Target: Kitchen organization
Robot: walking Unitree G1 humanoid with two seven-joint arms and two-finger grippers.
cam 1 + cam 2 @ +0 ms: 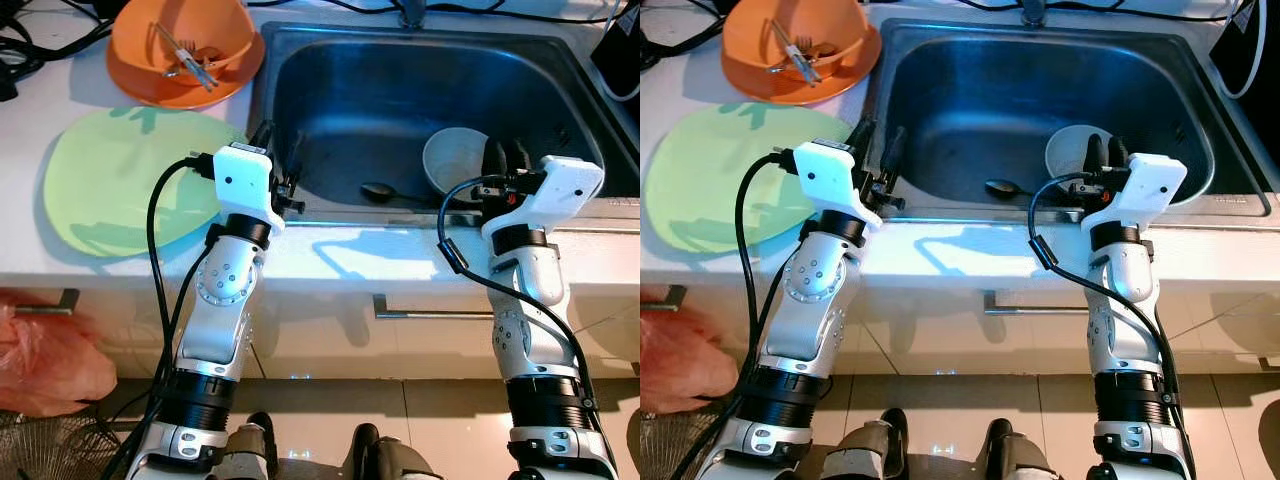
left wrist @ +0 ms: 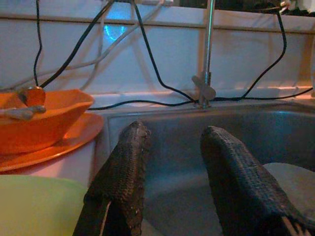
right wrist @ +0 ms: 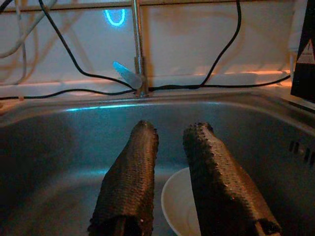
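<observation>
One steel sink [image 1: 330, 90] takes the middle of the white surface [image 1: 350, 255], and everything here reads off it. One tap [image 3: 138, 73] stands at the sink's back rim, with black cables [image 2: 152, 64] trailing along the wall behind it. Left of the sink lies one pale green plate [image 1: 110, 190], flat on the surface. Behind that plate, off the sink's back-left corner, one orange bowl [image 1: 180, 35] sits on one orange plate [image 1: 200, 95], with metal cutlery [image 1: 185, 55] resting inside the bowl; I can't count the pieces. Inside the sink, toward its right side, sits one white bowl [image 1: 1065, 150], and one dark spoon [image 1: 380, 192] lies on the sink floor just left of it.

Two arms are up. The left tool [image 1: 280, 150] hangs over the sink's front-left corner, fingers [image 2: 123, 172] spread apart, gripping nothing. The right tool [image 1: 1102, 152] reaches over the sink's front rim, directly above the white bowl, its fingers [image 3: 130, 182] apart with a narrow gap, nothing between them.

One drawer handle [image 1: 430, 313] runs below the sink, and an orange-pink bag [image 1: 45, 360] sits low to the sink's left.
</observation>
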